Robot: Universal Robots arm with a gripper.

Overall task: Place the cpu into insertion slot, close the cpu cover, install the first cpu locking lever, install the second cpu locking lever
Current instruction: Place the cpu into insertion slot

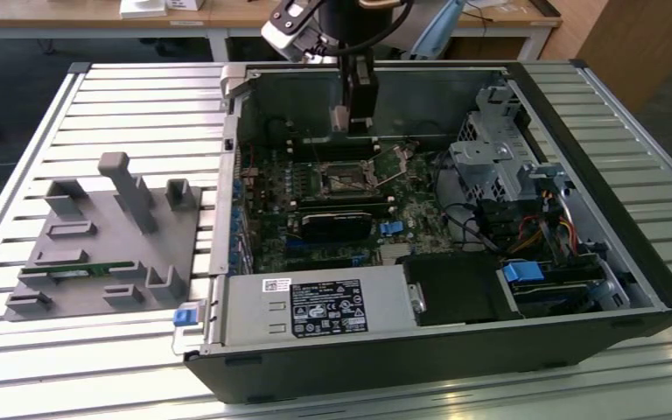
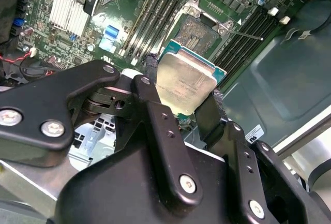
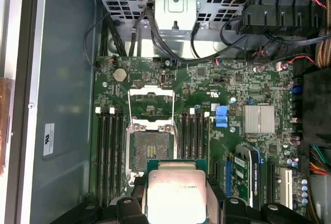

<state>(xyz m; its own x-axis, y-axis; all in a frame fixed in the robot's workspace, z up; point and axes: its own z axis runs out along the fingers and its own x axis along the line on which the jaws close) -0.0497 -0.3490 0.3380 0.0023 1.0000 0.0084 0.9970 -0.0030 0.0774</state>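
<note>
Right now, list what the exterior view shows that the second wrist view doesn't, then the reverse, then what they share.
Exterior, not second wrist: the slatted table, the grey parts holder lying on it beside the computer case, and the labelled power supply inside the case.

Second wrist, not exterior: the chip, silvery top towards the camera, clamped between the black fingers of the hand and not yet in the socket.

Both: the hand, the open socket and the green board around it.
</note>
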